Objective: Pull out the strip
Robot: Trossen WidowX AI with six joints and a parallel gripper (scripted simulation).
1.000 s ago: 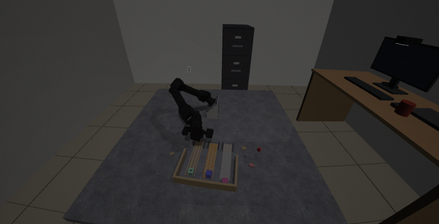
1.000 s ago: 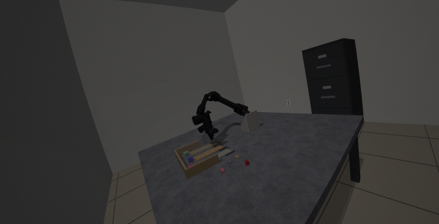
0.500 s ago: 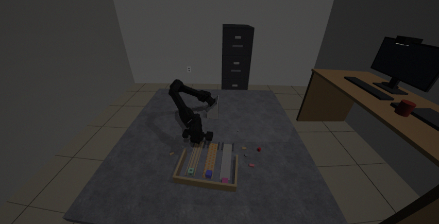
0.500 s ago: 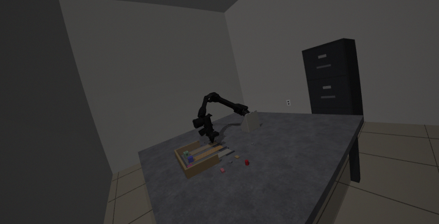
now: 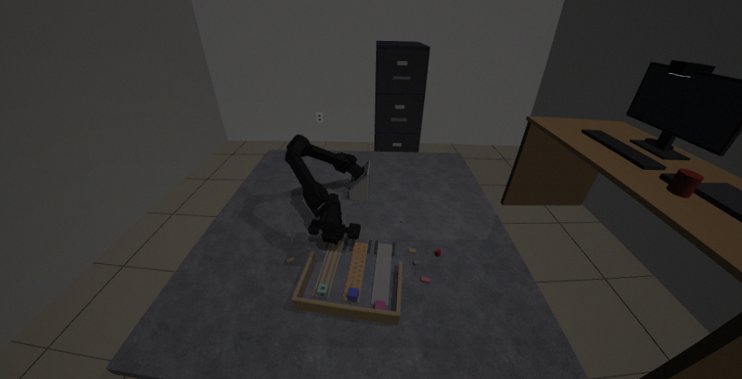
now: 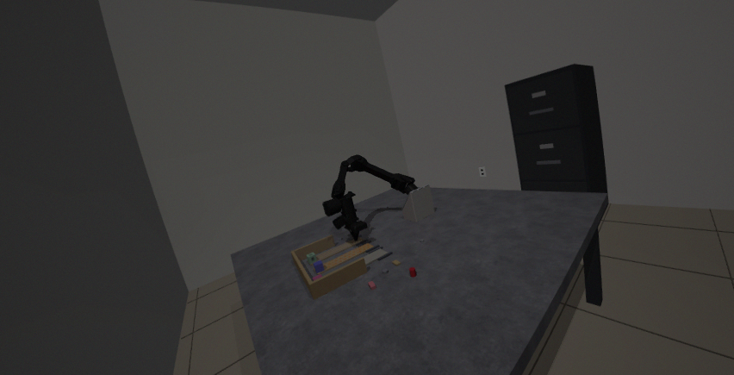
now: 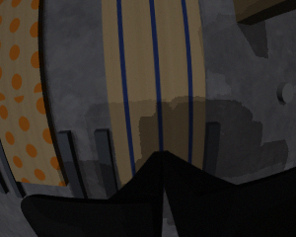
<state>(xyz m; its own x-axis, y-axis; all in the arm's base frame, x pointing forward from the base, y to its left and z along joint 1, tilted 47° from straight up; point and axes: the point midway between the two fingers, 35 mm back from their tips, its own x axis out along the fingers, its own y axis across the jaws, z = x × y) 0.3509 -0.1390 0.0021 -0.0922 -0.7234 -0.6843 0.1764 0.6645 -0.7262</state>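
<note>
The black end effector (image 7: 164,158) is hanging low with its fingers pressed together on nothing, its tip sitting right over the near end of the tan strip with blue stripes (image 7: 155,59). That strip is running lengthwise straight away from the end effector into the shallow wooden tray (image 5: 345,314) on the table (image 5: 233,298). The pale green cube (image 5: 322,288), which looks to be carrying a label, is resting on the strip's far end. The orange-dotted strip (image 5: 356,269) is lying parallel just beside it, so I judge that any pull must run straight back along the striped strip.
</note>
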